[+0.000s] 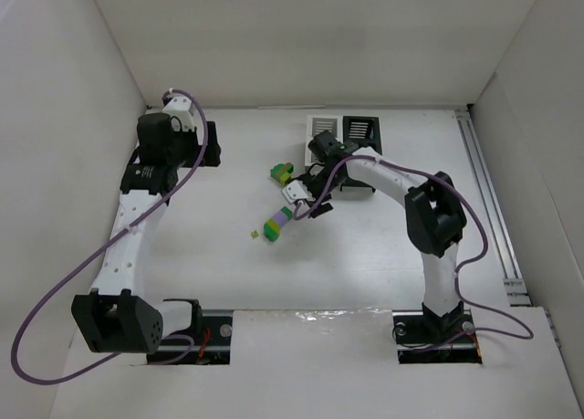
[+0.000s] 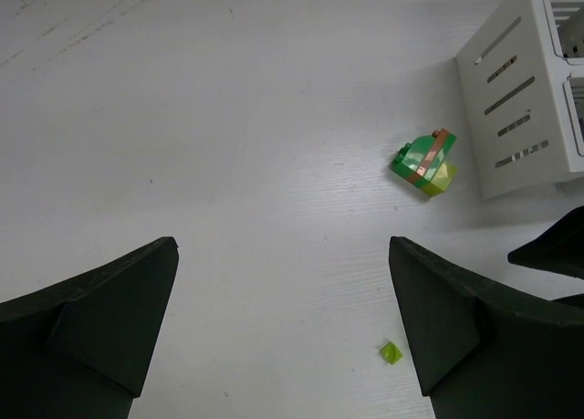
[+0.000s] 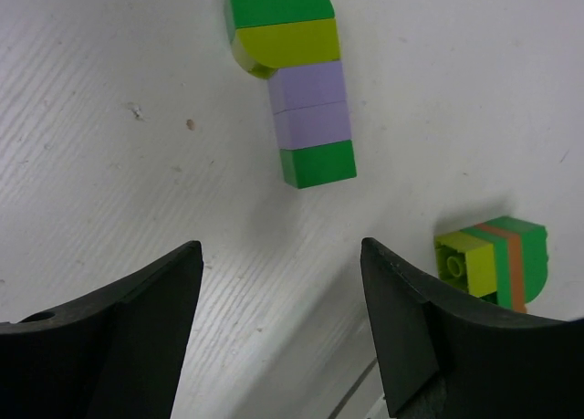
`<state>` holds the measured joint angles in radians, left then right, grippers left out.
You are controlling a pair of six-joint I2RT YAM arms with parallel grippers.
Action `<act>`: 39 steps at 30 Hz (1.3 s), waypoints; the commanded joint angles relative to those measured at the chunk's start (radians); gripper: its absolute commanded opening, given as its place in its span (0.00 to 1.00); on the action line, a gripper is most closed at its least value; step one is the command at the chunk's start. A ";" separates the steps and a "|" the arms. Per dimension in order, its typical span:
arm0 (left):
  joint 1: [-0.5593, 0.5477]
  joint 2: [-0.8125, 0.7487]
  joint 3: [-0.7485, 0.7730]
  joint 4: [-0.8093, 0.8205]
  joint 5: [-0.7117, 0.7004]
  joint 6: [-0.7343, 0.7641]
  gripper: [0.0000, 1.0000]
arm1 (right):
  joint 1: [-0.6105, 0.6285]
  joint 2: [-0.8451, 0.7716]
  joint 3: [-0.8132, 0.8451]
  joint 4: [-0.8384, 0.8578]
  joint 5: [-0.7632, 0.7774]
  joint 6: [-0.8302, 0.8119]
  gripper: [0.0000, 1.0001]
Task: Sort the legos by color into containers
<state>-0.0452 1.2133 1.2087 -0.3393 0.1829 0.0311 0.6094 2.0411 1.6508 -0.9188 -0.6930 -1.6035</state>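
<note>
A lego stack (image 3: 294,81) of green, yellow-green, two lavender and green bricks lies flat just ahead of my right gripper (image 3: 281,246), which is open with nothing between its fingers. In the top view the stack (image 1: 274,225) lies left of and below that gripper (image 1: 303,207). A green, orange-brown and yellow-green lego cluster (image 1: 281,172) (image 3: 497,264) (image 2: 424,162) lies near the containers (image 1: 345,129). My left gripper (image 1: 212,143) (image 2: 283,246) is open and empty over bare table. A tiny yellow-green piece (image 2: 391,352) (image 1: 255,234) lies by its right finger.
In the top view a white bin (image 1: 324,127) and a black bin (image 1: 361,127) show, and the right arm covers the nearer part of the block. The white bin's slatted side (image 2: 520,99) shows in the left wrist view. White walls enclose the table.
</note>
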 commanded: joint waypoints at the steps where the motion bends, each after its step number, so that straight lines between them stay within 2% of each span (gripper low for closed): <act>1: 0.002 -0.020 -0.012 0.031 0.024 0.009 1.00 | 0.024 0.017 0.069 -0.048 0.003 -0.069 0.75; 12: 0.002 0.009 -0.012 0.040 0.043 0.018 1.00 | 0.087 0.106 0.168 -0.081 0.124 -0.078 0.76; 39: 0.011 0.019 -0.040 0.049 0.043 0.036 1.00 | 0.115 0.260 0.343 -0.150 0.153 -0.068 0.72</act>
<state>-0.0414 1.2373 1.1839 -0.3229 0.2283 0.0555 0.7120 2.2864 1.9537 -1.0267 -0.5270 -1.6566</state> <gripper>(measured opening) 0.997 0.726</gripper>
